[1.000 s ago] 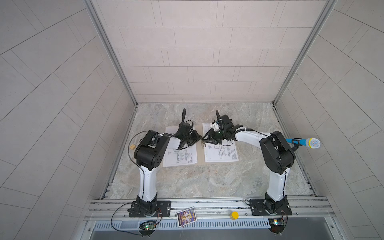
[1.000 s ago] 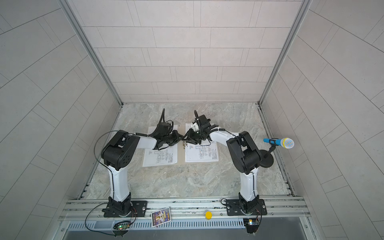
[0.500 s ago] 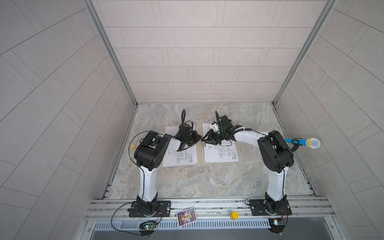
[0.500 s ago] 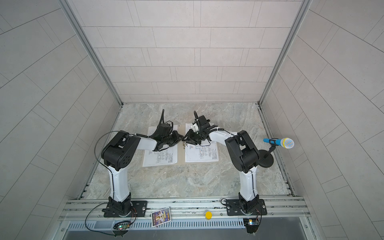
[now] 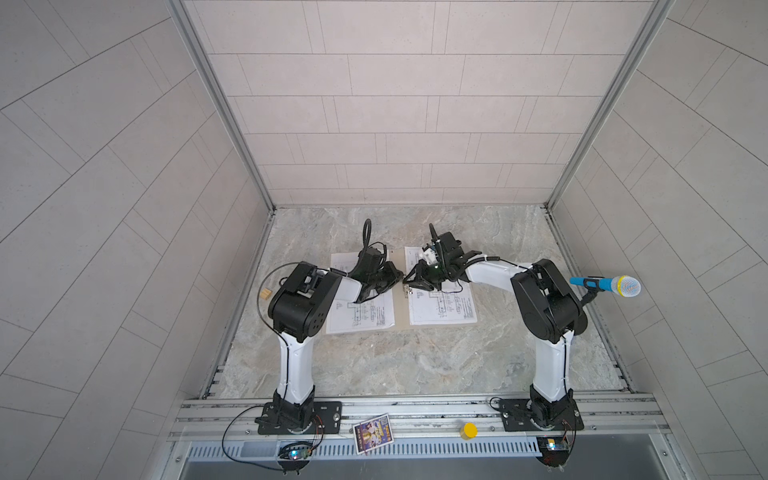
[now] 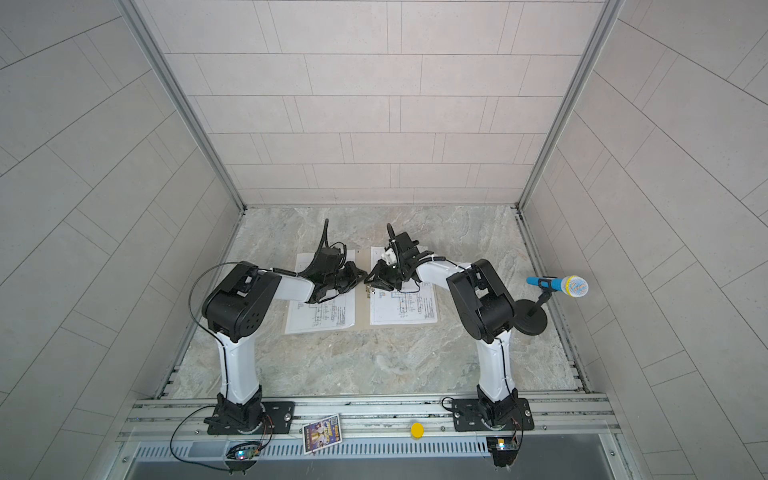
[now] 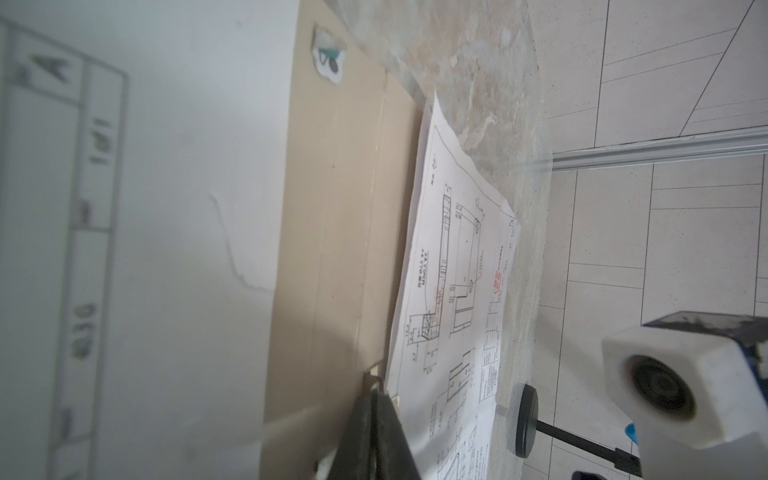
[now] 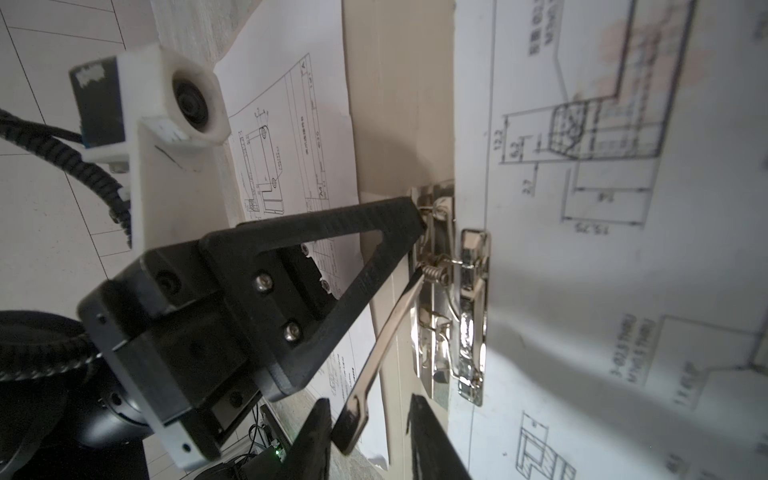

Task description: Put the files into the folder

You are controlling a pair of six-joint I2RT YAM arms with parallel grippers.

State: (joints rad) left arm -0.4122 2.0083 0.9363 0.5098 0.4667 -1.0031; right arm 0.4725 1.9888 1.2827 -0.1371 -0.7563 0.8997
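Note:
The tan folder lies open on the table, with one of the files on its left flap and another under the silver clip on its right flap. The clip's lever stands raised. My right gripper is open with the lever's end between its fingers, close against one of them. My left gripper is shut on nothing, its tip against the clip's far end. A red mark shows on the right sheet.
A blue and yellow microphone on a black stand is at the right wall. A small wooden cube lies by the left wall. A picture card and a yellow cap rest on the front rail.
The right gripper's jaws have narrowed around the raised lever. Both arms have stayed almost where they were over the folder's spine.

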